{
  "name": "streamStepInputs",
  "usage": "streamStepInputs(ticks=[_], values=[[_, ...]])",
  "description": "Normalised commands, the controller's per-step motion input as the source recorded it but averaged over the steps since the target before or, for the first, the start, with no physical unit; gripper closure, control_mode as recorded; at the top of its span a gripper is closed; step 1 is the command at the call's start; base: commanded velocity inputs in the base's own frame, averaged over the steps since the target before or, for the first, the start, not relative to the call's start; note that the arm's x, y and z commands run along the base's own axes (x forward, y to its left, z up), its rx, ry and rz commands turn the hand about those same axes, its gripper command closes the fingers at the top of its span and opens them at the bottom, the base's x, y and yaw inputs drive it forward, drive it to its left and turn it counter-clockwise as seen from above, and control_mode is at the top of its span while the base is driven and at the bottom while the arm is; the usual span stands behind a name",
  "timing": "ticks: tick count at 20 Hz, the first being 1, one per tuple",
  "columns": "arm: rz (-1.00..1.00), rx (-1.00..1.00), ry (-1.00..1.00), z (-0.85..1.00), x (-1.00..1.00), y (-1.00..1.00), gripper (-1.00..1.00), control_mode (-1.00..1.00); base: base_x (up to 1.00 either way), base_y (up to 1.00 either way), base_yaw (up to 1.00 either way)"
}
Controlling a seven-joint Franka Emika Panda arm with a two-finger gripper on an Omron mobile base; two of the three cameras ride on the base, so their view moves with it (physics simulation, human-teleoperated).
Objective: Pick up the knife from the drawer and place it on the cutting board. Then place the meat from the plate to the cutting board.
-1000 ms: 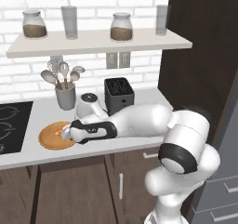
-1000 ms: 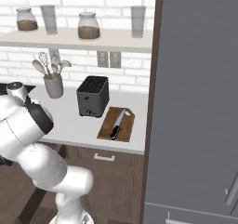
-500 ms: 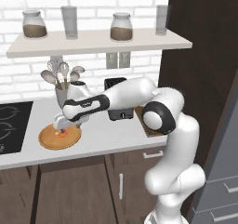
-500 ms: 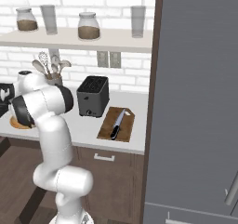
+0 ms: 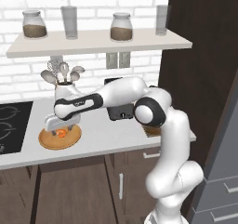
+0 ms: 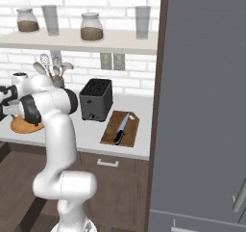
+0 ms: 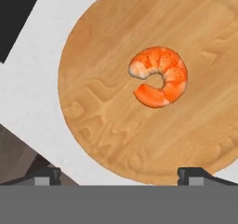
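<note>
The round tan plate [image 5: 46, 139] lies on the counter left of the toaster, and it also appears in the right base view [image 6: 23, 126] and the hand view [image 7: 102, 125]. On it rests the meat [image 7: 159, 76], a curled orange-pink lump [image 5: 61, 133]. My gripper [image 5: 60, 125] hangs open just above the plate, pointing down, with its fingertips [image 7: 44, 174] spread wide and nothing between them. At the right, the knife [image 6: 121, 129] lies along the dark brown cutting board [image 6: 111, 132]. My arm hides most of that board [image 5: 151, 131] in the left base view.
A black toaster [image 6: 96, 99] stands between plate and board. A holder of spoons and ladles [image 5: 64, 76] stands behind the plate, and a black cooktop [image 5: 9, 125] lies left of it. A shelf with jars [image 5: 93, 39] hangs overhead. A tall grey cabinet [image 6: 202, 106] closes the right side.
The arm has swung left and risen from low beside the plate, and the hand now points down over the meat. Jaws stayed open. Knife and board have not moved.
</note>
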Motion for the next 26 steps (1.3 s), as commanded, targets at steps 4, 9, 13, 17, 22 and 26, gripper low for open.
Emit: streamStepInputs(ticks=[4, 9, 13, 17, 22, 26], values=[[0.0, -0.09, 0.02, -0.29, 0.08, 0.06, -1.0, -1.0, 0.0, 0.0, 0.0], [-0.04, -0.08, 0.04, -0.25, 0.18, 0.0, -1.0, -1.0, 0.0, 0.0, 0.0], [-0.07, -0.05, 0.14, 0.0, 0.36, 0.0, -1.0, -1.0, 0.0, 0.0, 0.0], [-0.07, -0.03, 0.17, 0.0, 0.35, -0.01, -1.0, -1.0, 0.0, 0.0, 0.0], [-0.07, 0.0, 0.01, -0.28, 0.08, -0.01, -1.0, -1.0, 0.0, 0.0, 0.0], [-0.06, -0.01, -0.16, -0.35, 0.01, 0.05, -1.0, -1.0, 0.0, 0.0, 0.0]])
